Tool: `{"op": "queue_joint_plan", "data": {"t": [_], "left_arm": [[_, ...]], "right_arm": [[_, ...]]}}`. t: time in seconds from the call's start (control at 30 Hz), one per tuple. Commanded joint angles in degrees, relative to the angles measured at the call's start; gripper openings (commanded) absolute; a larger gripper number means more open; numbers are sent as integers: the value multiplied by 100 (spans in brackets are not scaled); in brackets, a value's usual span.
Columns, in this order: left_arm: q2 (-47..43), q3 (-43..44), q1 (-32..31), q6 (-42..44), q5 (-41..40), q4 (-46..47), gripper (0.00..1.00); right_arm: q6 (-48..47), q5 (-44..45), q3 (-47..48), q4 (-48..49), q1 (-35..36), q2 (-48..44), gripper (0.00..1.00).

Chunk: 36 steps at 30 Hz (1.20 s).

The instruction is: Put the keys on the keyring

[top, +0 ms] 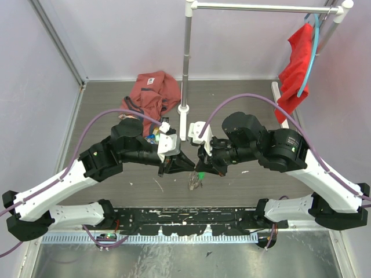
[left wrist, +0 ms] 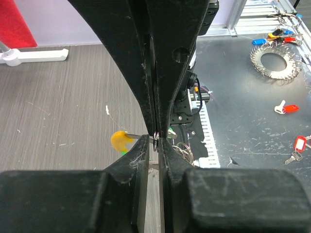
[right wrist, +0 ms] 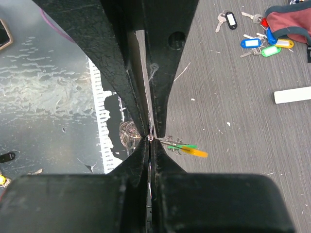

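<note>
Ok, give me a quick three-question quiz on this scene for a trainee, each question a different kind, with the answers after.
1. True or false: the right gripper is open.
2. Which tag colour shows right beside the yellow-orange tag at the keyring? A red, B green, C white.
3. Fill in: the loose keys lie beside a ___ cloth.
Key: 1 false, it is shut on the keyring; 2 B; 3 red.
</note>
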Motion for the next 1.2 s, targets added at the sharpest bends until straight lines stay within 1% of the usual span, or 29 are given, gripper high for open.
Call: {"op": "queue_joint_plan", "data": {"t": [0.0,0.07,0.13,0.3,0.33,0.43,0.47,0.57,0.7,0.87,0.97,1.07,1.17], "left_arm": [[39,201,-23,34,100,-26,16],[52,208,-18,19,112,-29,10],[70,220,-19,1,121,-35,1],[36,226,-19,-42,44,-49,0],[11,213,-22,-57,-14,-34,0],[-116,114,-20,-149,-274,124,0],[-171,65,-16,-189,-326,205,0],[-358,-166,-19,-361,-510,523,0],[-595,-500,-19,-586,-797,1020,0],[-883,-849,-18,-796,-1102,1561,0],[-995,-973,-16,-876,-1238,1777,0],[-1030,-979,-23,-880,-1307,1800,0],[-1058,-979,-17,-887,-1354,1802,0]], "right_arm": [[-26,-91,101,351,18,-83,1],[-25,-91,96,375,18,-92,1],[-6,-91,73,413,17,-99,1],[57,-32,-31,570,15,-184,1],[90,-3,-88,643,21,-221,5],[243,137,-342,1053,20,-445,27],[319,181,-441,1198,19,-547,32],[620,490,-794,1787,17,-963,38],[1188,1011,-1365,2664,17,-1558,40],[2132,1635,-2261,3783,17,-2265,44],[2631,1684,-2601,4145,18,-2388,44],[2990,1457,-2870,4556,17,-2409,44],[3273,1474,-2951,4638,17,-2318,43]]}}
